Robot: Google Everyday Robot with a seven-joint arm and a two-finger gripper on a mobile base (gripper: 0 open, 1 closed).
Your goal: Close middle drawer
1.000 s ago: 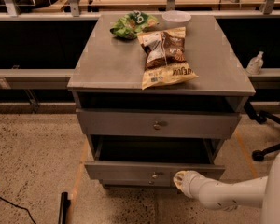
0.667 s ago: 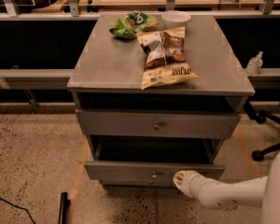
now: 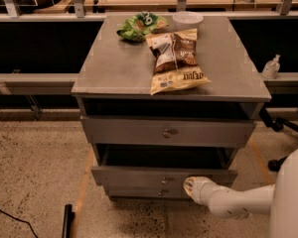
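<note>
The middle drawer [image 3: 134, 176] of the grey cabinet stands pulled out, with a dark gap above its flat front. Its small round knob [image 3: 164, 181] sits at the centre. My gripper [image 3: 190, 186] is at the end of the white arm [image 3: 233, 202], which comes in from the lower right. The gripper rests against the drawer's front, just right of the knob. The top drawer [image 3: 167, 132] above also stands a little out. The bottom drawer's front [image 3: 139, 193] shows as a thin strip below.
A chip bag [image 3: 175, 58], a green bag [image 3: 140, 26] and a white bowl [image 3: 187, 19] lie on the cabinet top [image 3: 114, 68]. A dark bar [image 3: 67, 221] and a cable [image 3: 10, 216] lie on the speckled floor at the left. A chair base [image 3: 283, 125] stands at the right.
The middle drawer's front has moved a little back into the cabinet, with my gripper following it. The gap above it is narrower.
</note>
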